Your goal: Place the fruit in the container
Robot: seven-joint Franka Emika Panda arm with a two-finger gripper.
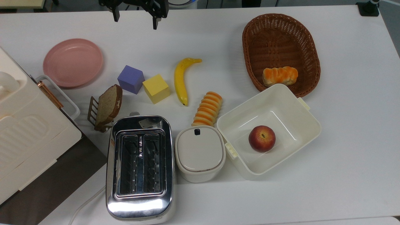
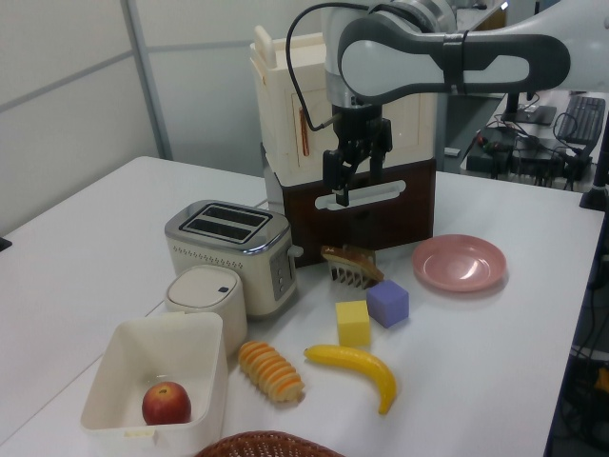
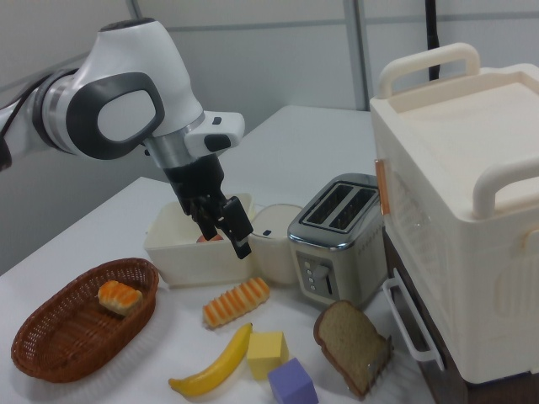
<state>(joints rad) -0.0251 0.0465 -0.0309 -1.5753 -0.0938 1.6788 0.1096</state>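
- The gripper (image 1: 135, 19) hangs in the air at the far edge of the white table (image 1: 343, 175) in the top view, fingers spread wide and holding nothing.
- The banana (image 1: 180, 80) lies flat on the table, well below and apart from the gripper, its dark tip toward the near side in the top view.
- Just to the top view's left of the banana sits a yellow cube (image 1: 156, 88), touching a purple cube (image 1: 131, 79).
- A striped bread roll (image 1: 208, 109) lies near the banana's tip, between it and the cream-white tub (image 1: 307, 123).
- The tub stands to the top view's right of the banana, well apart from it, with a red-yellow apple (image 1: 262, 138) inside.
- A wicker basket (image 1: 279, 37) beyond the tub holds another roll (image 1: 280, 76).
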